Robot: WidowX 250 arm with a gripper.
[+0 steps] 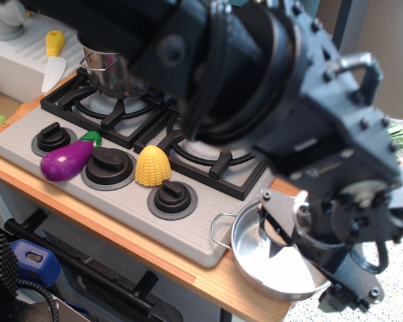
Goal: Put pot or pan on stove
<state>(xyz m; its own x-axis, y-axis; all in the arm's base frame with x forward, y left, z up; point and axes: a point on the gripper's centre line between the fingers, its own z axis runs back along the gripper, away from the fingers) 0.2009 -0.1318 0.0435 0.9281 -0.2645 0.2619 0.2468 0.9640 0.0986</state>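
Your pan (272, 261) sits on the wooden counter edge (154, 251), just off the front right corner of the stove (121, 194), with its one visible wire loop handle (219, 228) pointing toward the stove's side. It is not yet on a burner. The gripper (302, 258) is low over the pan: one finger (272, 235) reaches down inside the bowl near the stove-side wall, and the other is in plain view just outside the pan's front right rim. The jaws look spread about the width of the pan, not clamped on anything.

You appear to be at the grasping step. The next move calls for settling onto a rim or wall, closing firmly, then lifting clear of the grate (215, 164) on the stove's right burner, which is the free one. Polished steel is likely to slip, so get a secure bite.

On the stove itself, the left burner carries a steel stockpot (107, 67). Along the stove's front, among the knobs (171, 196), lie a toy eggplant (66, 162) and a toy corn cob (152, 166). Beyond the stove's left end, a yellow-handled toy knife (52, 59) rests on a white sink drainboard (20, 64). Below the stove's front runs a black oven handle (80, 268).
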